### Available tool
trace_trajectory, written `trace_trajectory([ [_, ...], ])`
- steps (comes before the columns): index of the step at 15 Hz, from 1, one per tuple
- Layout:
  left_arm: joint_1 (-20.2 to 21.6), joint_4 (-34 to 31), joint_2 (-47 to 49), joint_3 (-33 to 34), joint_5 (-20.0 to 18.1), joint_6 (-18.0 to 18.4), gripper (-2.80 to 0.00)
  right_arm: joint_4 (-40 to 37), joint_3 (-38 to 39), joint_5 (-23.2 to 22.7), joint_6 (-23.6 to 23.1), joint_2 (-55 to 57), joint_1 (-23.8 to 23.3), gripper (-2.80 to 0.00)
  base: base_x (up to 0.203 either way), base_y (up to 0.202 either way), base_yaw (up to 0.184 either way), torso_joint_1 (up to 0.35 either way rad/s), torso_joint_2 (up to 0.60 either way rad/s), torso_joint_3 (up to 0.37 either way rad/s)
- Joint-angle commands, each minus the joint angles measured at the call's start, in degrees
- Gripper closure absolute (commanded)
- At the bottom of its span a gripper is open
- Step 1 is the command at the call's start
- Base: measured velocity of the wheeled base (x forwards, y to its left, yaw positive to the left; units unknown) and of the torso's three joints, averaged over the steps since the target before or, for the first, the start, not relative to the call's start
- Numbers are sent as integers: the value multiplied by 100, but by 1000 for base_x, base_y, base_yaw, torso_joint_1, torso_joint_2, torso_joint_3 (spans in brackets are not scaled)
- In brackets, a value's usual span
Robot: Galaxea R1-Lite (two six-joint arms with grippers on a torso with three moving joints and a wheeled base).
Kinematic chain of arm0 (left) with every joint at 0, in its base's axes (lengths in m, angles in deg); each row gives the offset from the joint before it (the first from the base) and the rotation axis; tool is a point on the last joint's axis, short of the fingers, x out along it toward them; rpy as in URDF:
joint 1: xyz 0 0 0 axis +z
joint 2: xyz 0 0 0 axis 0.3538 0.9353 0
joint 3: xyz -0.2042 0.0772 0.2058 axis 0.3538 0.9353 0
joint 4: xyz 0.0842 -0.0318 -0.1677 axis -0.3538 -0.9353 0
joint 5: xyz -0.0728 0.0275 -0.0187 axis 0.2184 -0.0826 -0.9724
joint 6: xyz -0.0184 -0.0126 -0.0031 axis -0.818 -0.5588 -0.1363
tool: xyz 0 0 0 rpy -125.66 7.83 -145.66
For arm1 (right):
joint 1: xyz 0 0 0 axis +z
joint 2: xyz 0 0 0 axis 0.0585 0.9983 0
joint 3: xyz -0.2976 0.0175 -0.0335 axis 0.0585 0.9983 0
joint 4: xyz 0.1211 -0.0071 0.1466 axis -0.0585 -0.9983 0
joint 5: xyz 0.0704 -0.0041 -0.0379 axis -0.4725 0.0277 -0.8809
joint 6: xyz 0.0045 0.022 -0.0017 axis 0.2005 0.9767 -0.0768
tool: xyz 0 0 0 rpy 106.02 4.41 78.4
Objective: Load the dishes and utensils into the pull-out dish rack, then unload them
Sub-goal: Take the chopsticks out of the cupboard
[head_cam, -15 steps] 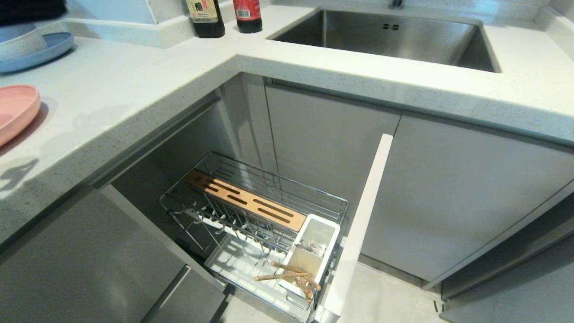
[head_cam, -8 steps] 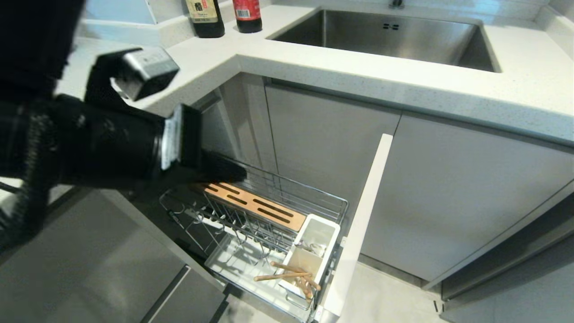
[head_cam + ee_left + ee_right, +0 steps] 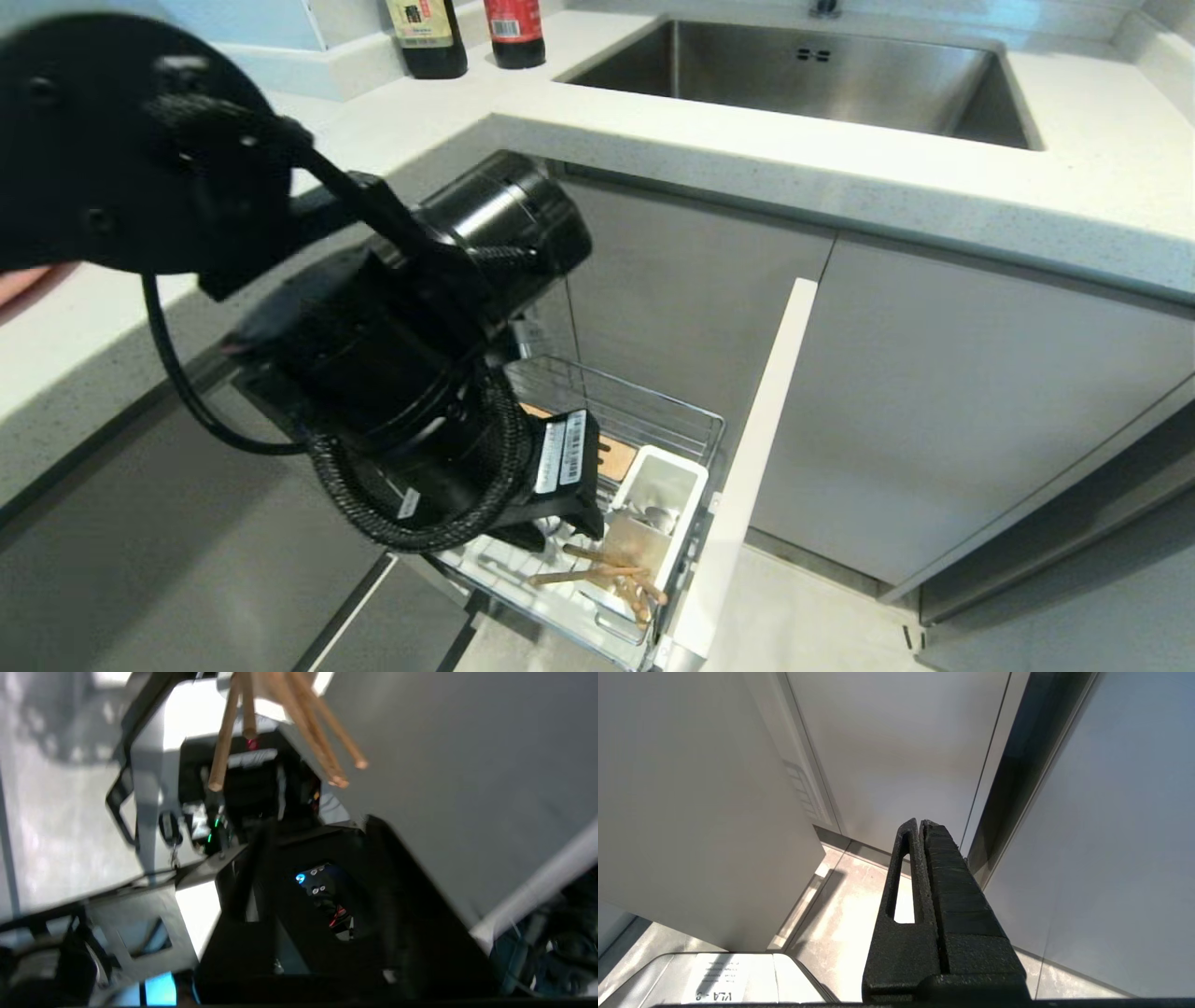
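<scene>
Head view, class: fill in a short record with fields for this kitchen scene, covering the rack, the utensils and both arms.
rack: pull-out dish rack drawn out of the cabinet
chopsticks: in the white utensil cup, leaning outward
spoon: in the cup's other compartment
left end effector: low over the rack, beside the chopsticks
right end effector: parked, shut, near cabinet doors

rack [image 3: 653, 422]: chrome wire; chopsticks [image 3: 607, 571]: light wood; sink [image 3: 803, 79]: brushed steel

Your left arm [image 3: 392, 373] reaches down, its wrist low over the pull-out dish rack [image 3: 653, 439]; its fingers are partly open. Your right gripper [image 3: 922, 833], well apart from the rack, has its fingers pressed together.
</scene>
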Motion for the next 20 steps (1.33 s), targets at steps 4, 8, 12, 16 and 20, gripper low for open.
trace_trajectory([
  [4, 419, -554, 993, -565, -704, -163, -280, 4, 9, 2, 0, 0, 2, 0, 0, 0, 0, 0, 0, 0],
  [8, 842, -1268, 1197, -783, -1123, 423, -280, 6, 9, -2, 0, 0, 10, 0, 0, 0, 0, 0, 0, 0],
  [12, 1149, -1445, 1500, -783, -1561, 678, -280, 6, 9, 2, 0, 0, 2, 0, 0, 0, 0, 0, 0, 0],
  [16, 1361, -1551, 2024, -897, -1972, 1038, -280, 5, 9, -6, 0, 0, 2, 0, 0, 0, 0, 0, 0, 0],
  [20, 1504, -1561, 2343, -922, -2125, 1223, -280, 6, 9, 2, 0, 0, 2, 0, 0, 0, 0, 0, 0, 0],
])
